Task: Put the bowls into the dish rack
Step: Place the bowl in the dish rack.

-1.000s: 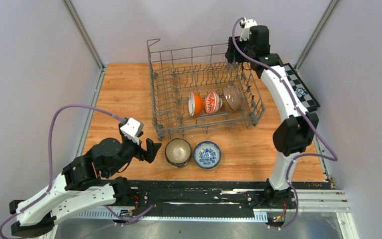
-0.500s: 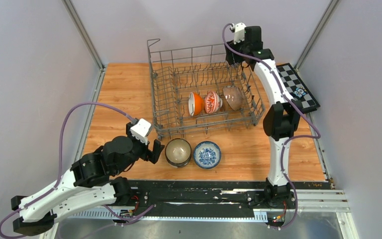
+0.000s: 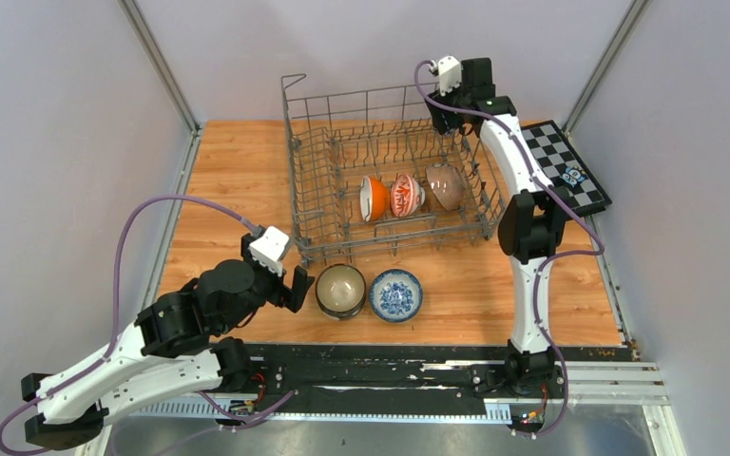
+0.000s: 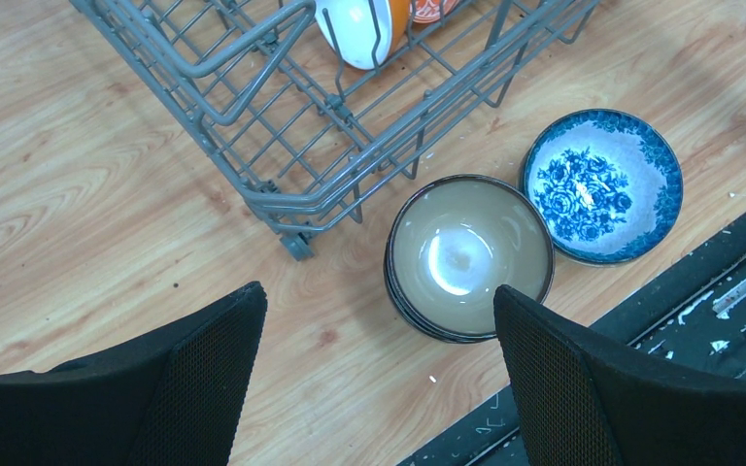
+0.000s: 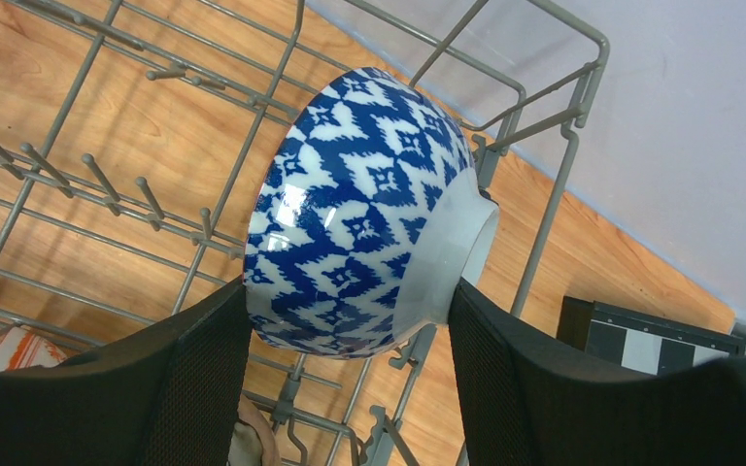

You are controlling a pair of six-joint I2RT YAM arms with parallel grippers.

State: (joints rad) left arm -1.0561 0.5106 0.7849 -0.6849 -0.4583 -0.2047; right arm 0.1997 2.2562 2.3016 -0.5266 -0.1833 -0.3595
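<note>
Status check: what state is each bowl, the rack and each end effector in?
Dish rack: on table, three bowls inside.
Orange bowl: racked, on edge.
Red-white bowl: racked, on edge.
Brownish bowl: racked, on edge.
Beige bowl: upright on table, free.
Blue floral bowl: upright on table, free.
Blue zigzag bowl: gripped, on its side, above dish rack.
Left end effector: open, empty.
Right end effector: shut on blue zigzag bowl.
</note>
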